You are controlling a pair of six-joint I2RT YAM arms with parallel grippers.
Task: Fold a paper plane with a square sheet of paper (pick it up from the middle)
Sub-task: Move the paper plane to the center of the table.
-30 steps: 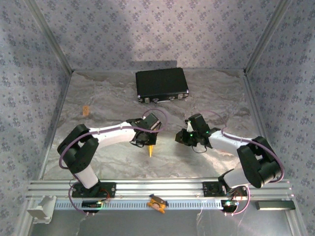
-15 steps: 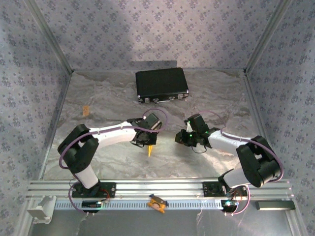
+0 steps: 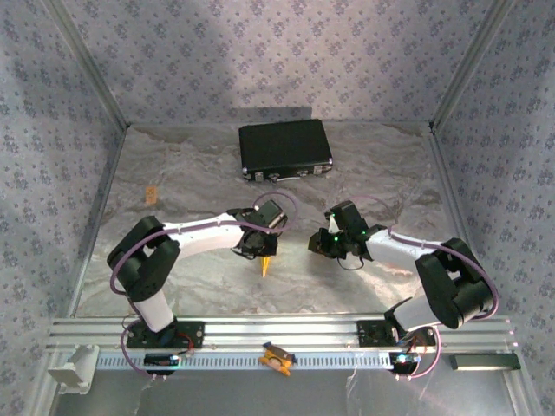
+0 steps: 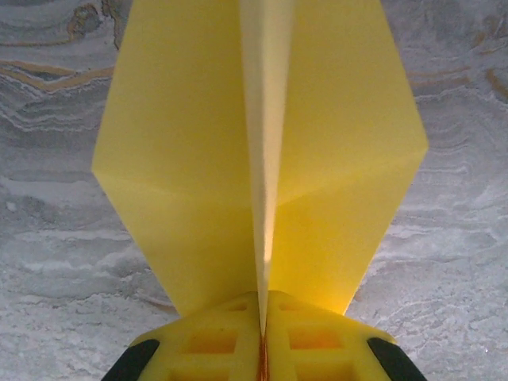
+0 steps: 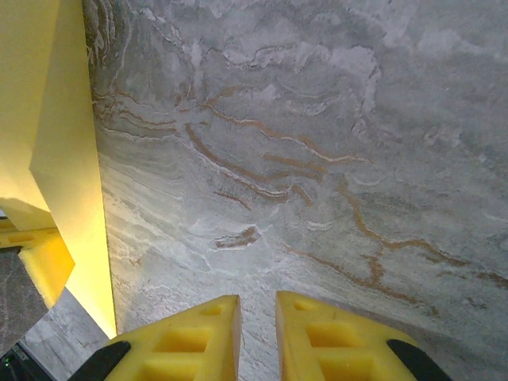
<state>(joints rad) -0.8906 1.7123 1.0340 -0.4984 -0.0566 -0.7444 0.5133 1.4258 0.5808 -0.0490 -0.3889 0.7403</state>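
The yellow folded paper plane [image 3: 264, 264] is near the table's middle, its point toward the front, and my left gripper [image 3: 260, 249] is shut on its centre fold. In the left wrist view the plane [image 4: 190, 159] spreads two wings to either side of a pale centre crease, and that crease runs down between the closed fingers of the left gripper [image 4: 263, 300]. My right gripper [image 3: 320, 244] hovers just right of the plane, apart from it. Its fingers [image 5: 258, 305] stand a narrow gap apart over bare marbled table with nothing between them. The plane's edge [image 5: 63, 159] shows at the left of the right wrist view.
A black rectangular case [image 3: 285, 149] lies at the back centre of the grey marbled table [image 3: 173, 173]. A small orange clip [image 3: 152, 194] sits at the left. Another orange piece [image 3: 276, 357] rests on the front rail. Patterned walls enclose the table.
The left arm's elbow has shifted slightly right. The plane stays in the left gripper in about the same place. The right gripper has barely moved.
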